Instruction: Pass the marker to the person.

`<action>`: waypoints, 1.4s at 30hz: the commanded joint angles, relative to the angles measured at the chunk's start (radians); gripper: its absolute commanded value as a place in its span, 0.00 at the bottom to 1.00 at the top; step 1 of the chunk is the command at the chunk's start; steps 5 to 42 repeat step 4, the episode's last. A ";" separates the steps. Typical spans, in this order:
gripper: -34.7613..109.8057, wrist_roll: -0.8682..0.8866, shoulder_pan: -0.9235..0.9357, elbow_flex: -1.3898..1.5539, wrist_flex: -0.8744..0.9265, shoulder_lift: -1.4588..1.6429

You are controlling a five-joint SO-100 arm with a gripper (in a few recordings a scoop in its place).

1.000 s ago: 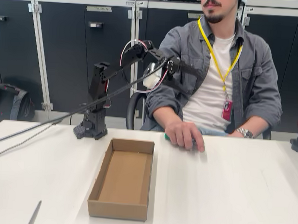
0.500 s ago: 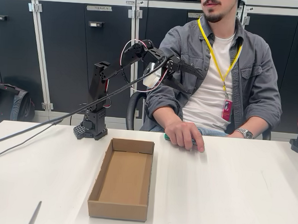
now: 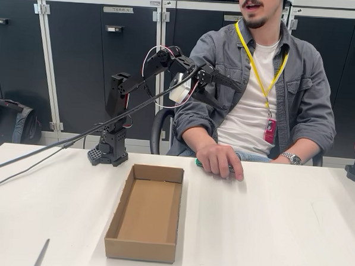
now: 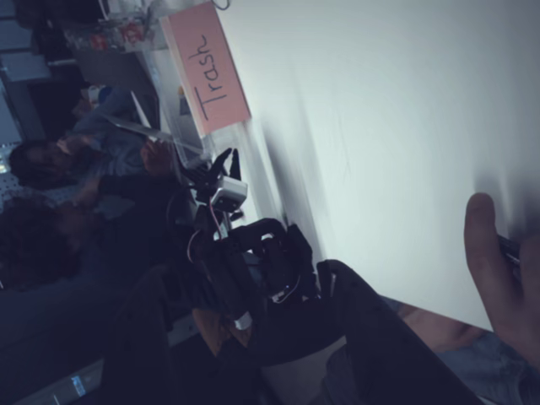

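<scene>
The marker lies on the white table at its far edge. Only its green end peeks out from under the person's hand, which rests flat on it. The person sits behind the table in a grey overshirt with a yellow lanyard. My gripper hangs high in the air in front of the person's upper arm, open and holding nothing. In the wrist view the person's hand lies at the right edge on the table, with a dark gripper finger at the bottom.
An open cardboard box stands in the middle of the table. A thin grey stick lies at the front left edge. A black cable slants across the left. The wrist view shows a pink "Trash" sign.
The arm's upper links and the gripper have not moved. The person's hand stays on the marker.
</scene>
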 commanded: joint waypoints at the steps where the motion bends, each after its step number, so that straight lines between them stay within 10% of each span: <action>1: 0.50 -0.003 0.006 -0.005 -0.012 0.071; 42: 0.50 -0.003 0.008 -0.005 -0.009 0.071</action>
